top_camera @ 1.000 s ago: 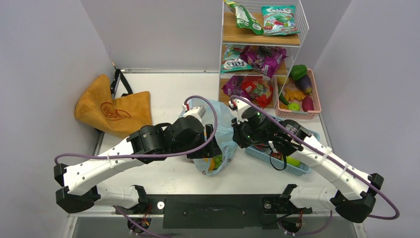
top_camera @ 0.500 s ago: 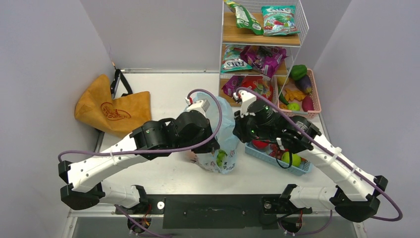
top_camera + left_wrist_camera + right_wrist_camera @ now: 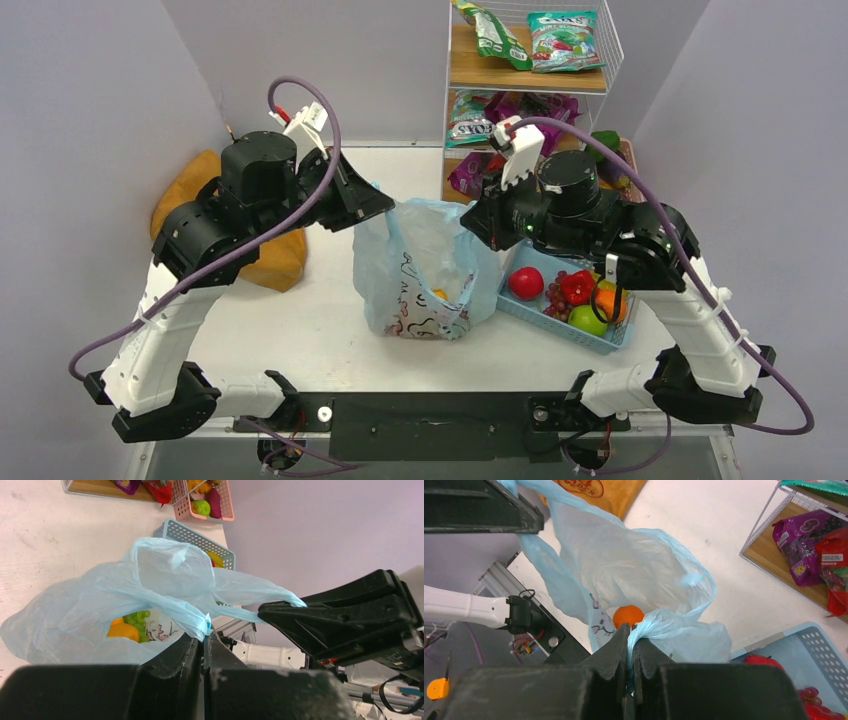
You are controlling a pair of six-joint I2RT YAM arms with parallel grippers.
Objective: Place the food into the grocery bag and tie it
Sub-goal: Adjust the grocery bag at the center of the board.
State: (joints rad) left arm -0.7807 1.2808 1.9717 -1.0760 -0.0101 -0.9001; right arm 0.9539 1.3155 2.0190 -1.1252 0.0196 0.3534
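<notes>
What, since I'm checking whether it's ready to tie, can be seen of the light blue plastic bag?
The grocery bag is thin, crinkly, translucent light blue plastic with black cartoon print near its base. It stands upright on the table between the arms: the left hand is shut on one loop handle, the right hand on the other. Green grapes and an orange-yellow pepper show through it. It is not tied.

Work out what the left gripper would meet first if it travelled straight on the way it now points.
The grocery bag: the left gripper, shut on one handle, points into the bag's bunched top. Behind that probably comes the right gripper, holding the other handle; depth is unclear.
</notes>
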